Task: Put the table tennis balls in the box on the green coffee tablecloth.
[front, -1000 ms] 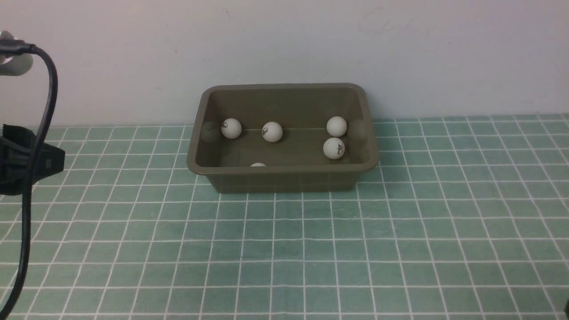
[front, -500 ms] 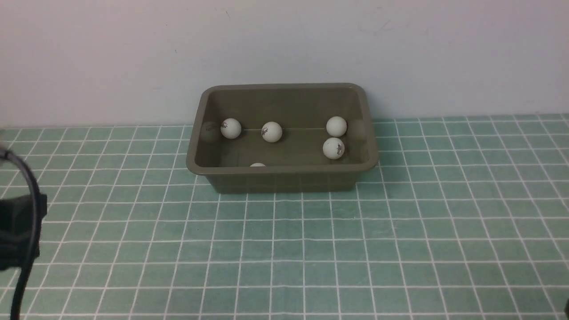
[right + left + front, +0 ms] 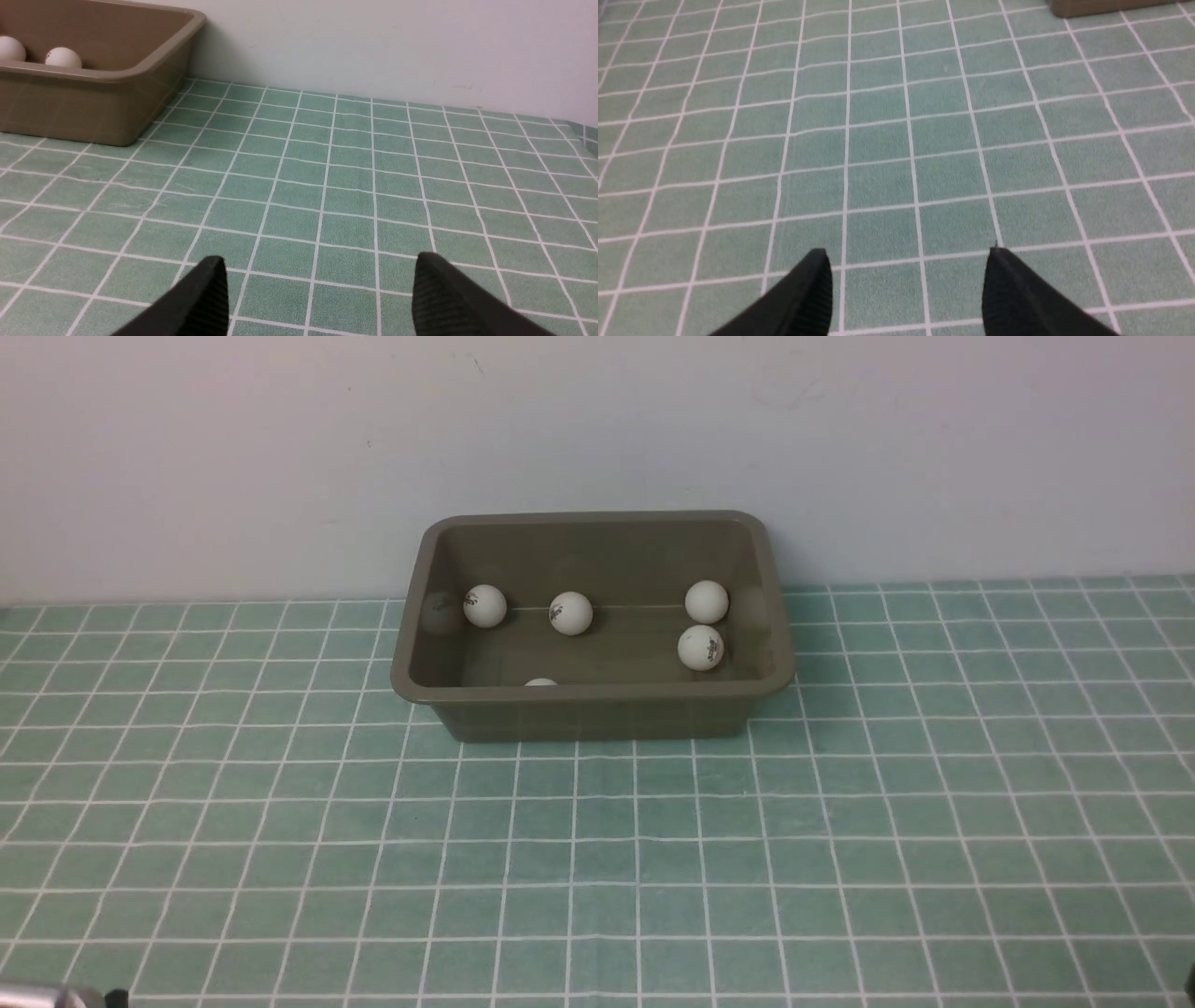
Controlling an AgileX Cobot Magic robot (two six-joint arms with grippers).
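Observation:
The olive-brown box (image 3: 597,709) stands on the green coffee tablecloth (image 3: 597,859) at the back, close to the wall. Several white table tennis balls lie inside it: one (image 3: 485,606) at its left, one (image 3: 570,613) mid-floor, two (image 3: 707,602) (image 3: 700,647) at its right, and one (image 3: 541,682) half hidden behind the near wall. In the left wrist view my left gripper (image 3: 908,254) hangs open over bare cloth, and a corner of the box (image 3: 1101,5) shows far ahead. My right gripper (image 3: 318,259) is open over bare cloth, with the box (image 3: 93,93) and two balls (image 3: 9,48) (image 3: 63,57) off to one side.
A pale wall (image 3: 597,429) rises directly behind the box. A sliver of my left arm (image 3: 47,997) shows at the bottom left corner of the front view. The cloth's edge (image 3: 584,135) shows in the right wrist view.
My left arm has dropped down and back, almost wholly out of the front view. The balls and the box have not moved.

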